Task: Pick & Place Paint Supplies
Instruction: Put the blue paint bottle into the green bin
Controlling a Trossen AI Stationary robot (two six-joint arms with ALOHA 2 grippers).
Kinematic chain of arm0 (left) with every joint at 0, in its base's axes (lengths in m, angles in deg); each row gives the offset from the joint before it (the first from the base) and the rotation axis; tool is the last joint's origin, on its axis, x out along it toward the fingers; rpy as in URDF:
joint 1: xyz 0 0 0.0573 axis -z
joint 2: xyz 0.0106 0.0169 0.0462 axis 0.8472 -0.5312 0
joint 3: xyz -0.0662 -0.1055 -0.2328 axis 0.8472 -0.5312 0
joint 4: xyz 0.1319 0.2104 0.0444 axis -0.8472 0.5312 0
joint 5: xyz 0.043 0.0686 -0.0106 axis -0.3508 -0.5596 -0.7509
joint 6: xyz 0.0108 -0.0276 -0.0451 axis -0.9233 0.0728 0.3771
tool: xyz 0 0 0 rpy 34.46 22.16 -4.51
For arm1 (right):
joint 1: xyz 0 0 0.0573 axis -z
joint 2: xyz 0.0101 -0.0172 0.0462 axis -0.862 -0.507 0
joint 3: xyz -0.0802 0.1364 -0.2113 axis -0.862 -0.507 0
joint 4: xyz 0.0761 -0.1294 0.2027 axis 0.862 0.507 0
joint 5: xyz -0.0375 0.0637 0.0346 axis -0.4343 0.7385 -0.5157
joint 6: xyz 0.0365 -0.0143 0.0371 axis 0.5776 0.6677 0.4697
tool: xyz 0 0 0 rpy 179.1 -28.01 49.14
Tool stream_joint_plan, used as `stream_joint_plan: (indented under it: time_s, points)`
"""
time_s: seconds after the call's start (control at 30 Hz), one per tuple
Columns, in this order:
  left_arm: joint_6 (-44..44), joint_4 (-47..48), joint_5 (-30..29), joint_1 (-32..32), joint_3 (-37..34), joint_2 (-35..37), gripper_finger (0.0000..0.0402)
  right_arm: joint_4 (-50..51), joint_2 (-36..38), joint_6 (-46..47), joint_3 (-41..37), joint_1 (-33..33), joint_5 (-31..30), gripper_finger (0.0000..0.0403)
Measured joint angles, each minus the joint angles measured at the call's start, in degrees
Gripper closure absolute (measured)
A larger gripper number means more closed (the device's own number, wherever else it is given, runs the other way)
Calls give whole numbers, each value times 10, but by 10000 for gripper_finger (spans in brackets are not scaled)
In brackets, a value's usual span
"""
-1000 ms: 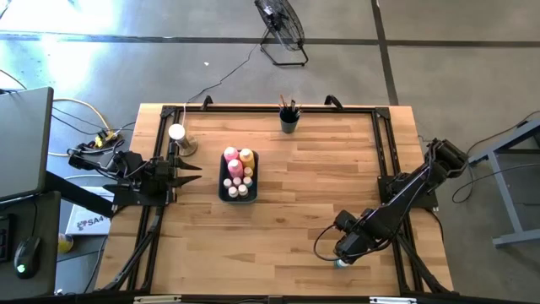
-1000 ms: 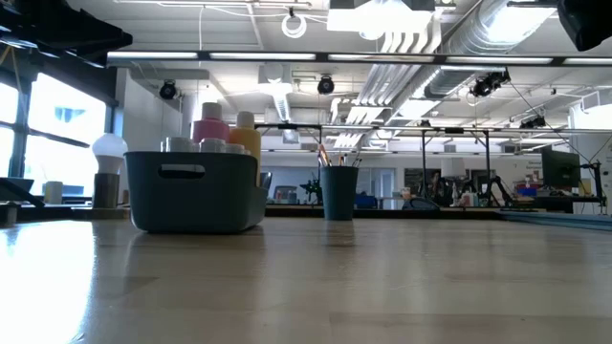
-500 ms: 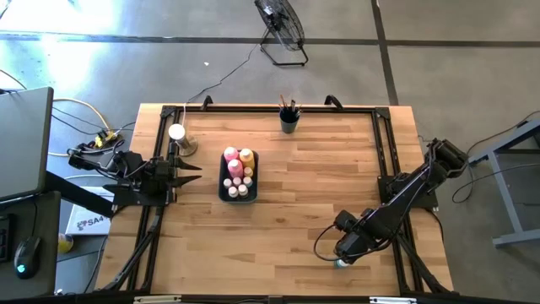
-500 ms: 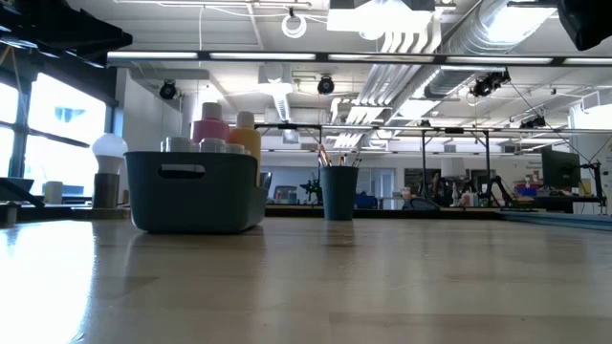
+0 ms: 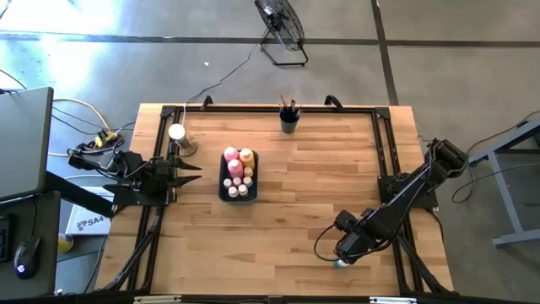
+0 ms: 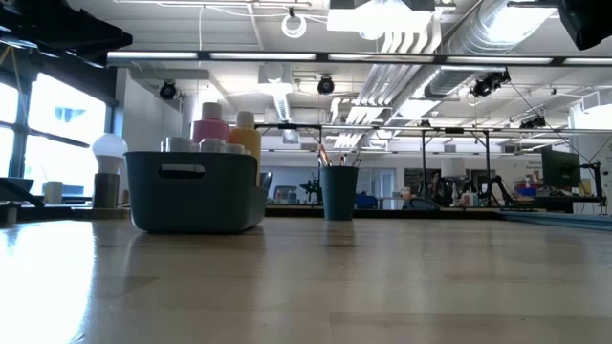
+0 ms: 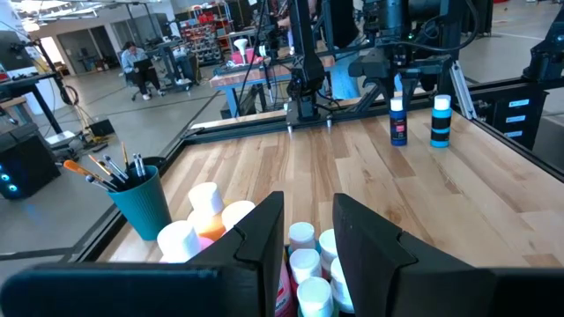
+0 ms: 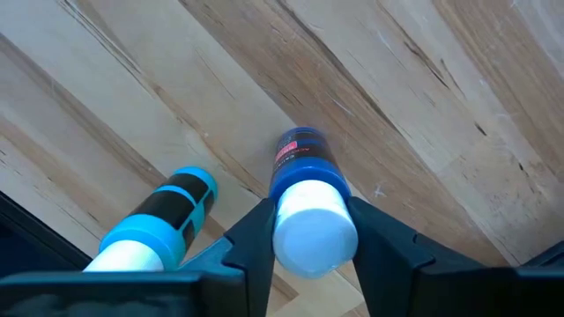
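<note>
My right gripper (image 8: 310,211) points down near the table's near right corner, shut on a dark blue paint bottle (image 8: 298,163) with a white cap. A light blue bottle (image 8: 167,216) stands right beside it; the left wrist view shows both upright on the wood (image 7: 398,119) (image 7: 441,119). A dark basket (image 5: 223,184) left of centre holds pink and yellow squeeze bottles (image 5: 238,157) and small white-capped bottles. A teal cup of paintbrushes (image 5: 289,121) stands at the far edge. My left gripper (image 7: 308,207) waits open at the left edge, pointing level at the basket. My right gripper pinches the dark blue bottle's white cap (image 8: 291,236) between its two fingers, one on each side. The fingers come from above, pointing down. The bottle stands upright with its base on the table (image 7: 398,141).
A white knob on a round tan base (image 5: 179,138) stands left of the basket, close to my left gripper. Black rails (image 5: 384,135) frame the tabletop. Bare wood lies between the basket and the two bottles.
</note>
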State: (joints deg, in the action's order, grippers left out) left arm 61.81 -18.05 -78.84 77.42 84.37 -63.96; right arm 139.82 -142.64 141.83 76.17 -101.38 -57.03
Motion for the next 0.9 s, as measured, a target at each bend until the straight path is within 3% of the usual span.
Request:
stream_joint_plan:
  time_s: [0.43,0.9]
  points:
    - [0,0,0,0,0,0,304,-3,0,-15,0,13,-24,281]
    - [0,0,0,0,0,0,304,-48,0,-198,0,110,-44,284]
